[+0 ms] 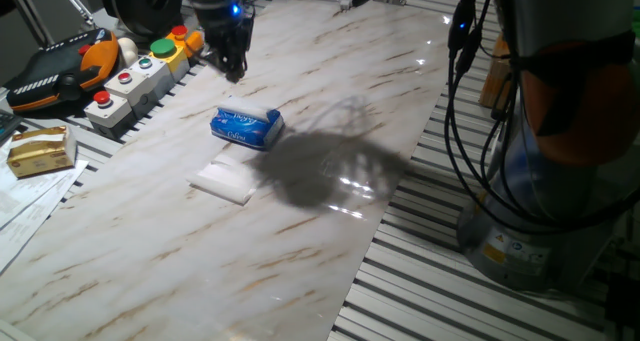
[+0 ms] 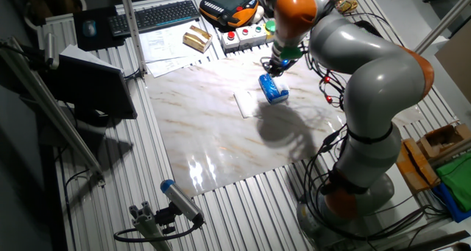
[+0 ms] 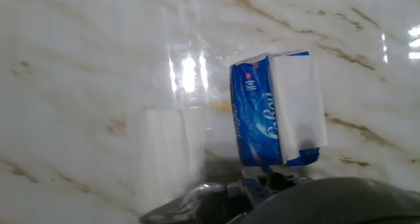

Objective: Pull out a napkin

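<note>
The napkin is a flat white folded rectangle lying on the marble table, just in front of the blue tissue pack and close to it. Both also show in the other fixed view, napkin and pack, and in the hand view, napkin left of the pack. My gripper hangs above the table behind the pack, apart from both and holding nothing visible. Its fingers are dark and small; the hand view shows the fingertips at its bottom edge.
A button box and a teach pendant sit at the table's back left. A yellowish box and paper sheets lie at the left. Cables and the arm's base stand at the right.
</note>
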